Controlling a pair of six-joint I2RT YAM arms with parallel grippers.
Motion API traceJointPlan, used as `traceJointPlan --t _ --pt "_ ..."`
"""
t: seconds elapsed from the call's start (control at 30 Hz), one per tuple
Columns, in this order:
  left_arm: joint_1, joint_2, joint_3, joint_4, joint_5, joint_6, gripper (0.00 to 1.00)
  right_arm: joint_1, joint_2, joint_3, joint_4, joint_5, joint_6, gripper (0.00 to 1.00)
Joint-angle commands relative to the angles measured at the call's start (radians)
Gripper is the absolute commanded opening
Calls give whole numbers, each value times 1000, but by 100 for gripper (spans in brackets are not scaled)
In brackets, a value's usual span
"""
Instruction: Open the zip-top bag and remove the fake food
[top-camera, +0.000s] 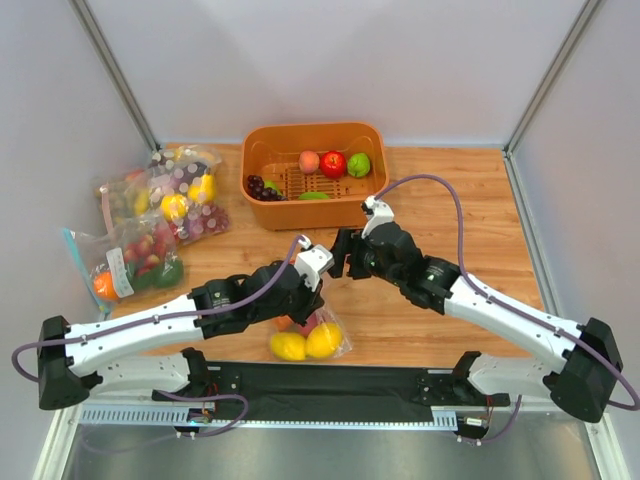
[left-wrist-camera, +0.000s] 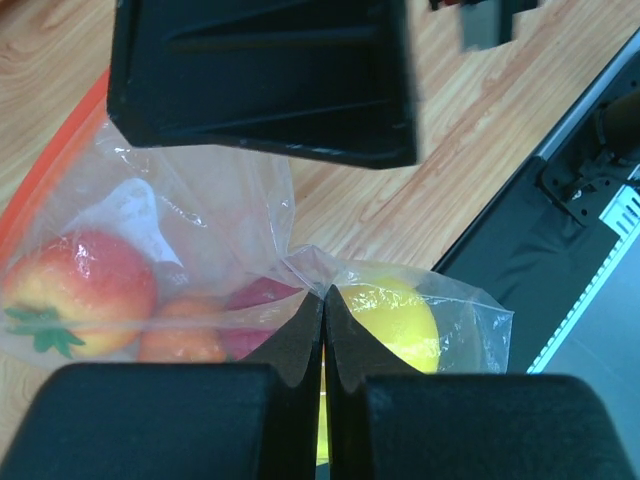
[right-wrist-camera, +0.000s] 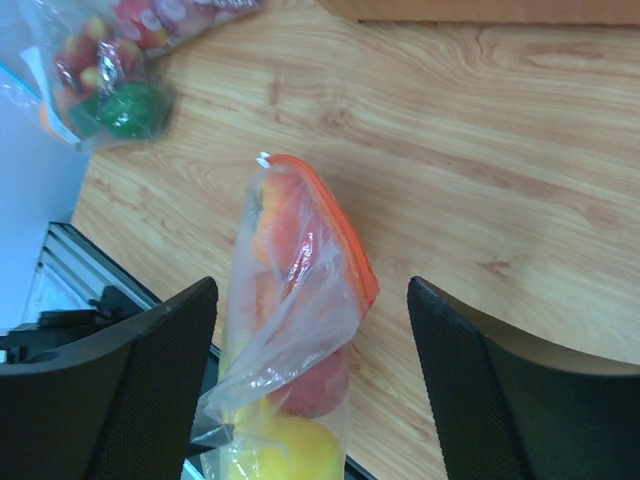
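The zip-top bag (top-camera: 312, 338) lies near the table's front edge, clear plastic with an orange-red zip strip (right-wrist-camera: 340, 230). The fake food is inside: yellow lemons (top-camera: 305, 343), a red-yellow fruit (left-wrist-camera: 80, 285) and an orange piece (left-wrist-camera: 180, 342). A white label (left-wrist-camera: 125, 215) shows on the bag. My left gripper (top-camera: 305, 298) is shut, pinching a fold of the bag's plastic (left-wrist-camera: 325, 298) next to a lemon (left-wrist-camera: 395, 320). My right gripper (top-camera: 342, 255) is open. In the right wrist view its gap (right-wrist-camera: 312, 340) straddles the raised bag (right-wrist-camera: 300, 330) without touching it.
An orange basket (top-camera: 315, 135) at the back holds a peach, a red apple, a green fruit and grapes. Other filled bags lie at the left (top-camera: 180, 190), including a blue-zipped one (top-camera: 120, 265). A black mat (top-camera: 330, 385) borders the front edge.
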Motion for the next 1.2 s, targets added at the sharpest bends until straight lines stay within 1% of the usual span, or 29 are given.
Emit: traceJointPlan --t 0.0,0.07,0.1,0.13,0.17,0.2,0.23,0.27,0.3,0.37,0.4,0.47,0.5,0.53,0.57,0.67,0.8,0.93,1.07,1.17 --pt "-25 10 23 34 -37 -2 0 9 31 16 36 11 17 74" --pt "-31 7 8 53 -34 -3 0 9 42 4 37 14 18 67" --pt "-32 0 -4 56 -28 -3 0 9 43 -10 43 8 15 52" --pt "-34 -5 -10 62 -27 -3 0 9 40 -18 52 8 15 45" --pt "-34 -11 -15 62 -28 -5 0 9 39 -23 52 8 14 34" --pt "-32 -22 -20 63 -36 -8 2 9 36 -26 54 6 11 22" --pt "-34 -28 -29 62 -39 -11 10 9 28 -33 48 20 9 4" --pt "-34 -37 -33 60 -42 -14 22 9 21 -38 45 27 9 0" --pt "-34 -59 -43 57 -54 -16 51 11 16 -43 40 37 5 0" --pt "-32 -86 -52 45 -83 -25 71 9 -10 -56 23 64 -14 0" --pt "-32 -121 -58 30 -123 -34 85 9 -21 -62 20 67 -23 0" --pt "-32 -163 -83 8 -171 -40 92 11 -64 -90 11 80 -40 0" --pt "-32 -209 -105 2 -224 -55 97 9 -99 -99 5 92 -45 0" --pt "-32 -230 -118 -4 -255 -66 99 9 -117 -110 0 100 -48 0" --pt "-31 -250 -129 -21 -314 -75 99 9 -137 -127 -7 107 -51 0" --pt "4 -336 -164 -62 -370 -138 99 8 -208 -153 -50 143 -55 0" --pt "107 -381 -228 -65 -335 -226 99 8 -294 -179 -90 163 -60 0" --pt "150 -357 -251 -75 -323 -284 99 8 -340 -196 -113 164 -58 0" --pt "193 -291 -285 -13 -274 -324 99 8 -377 -214 -116 156 -58 0" --pt "211 -287 -314 71 -234 -333 99 8 -388 -224 -124 146 -55 0"
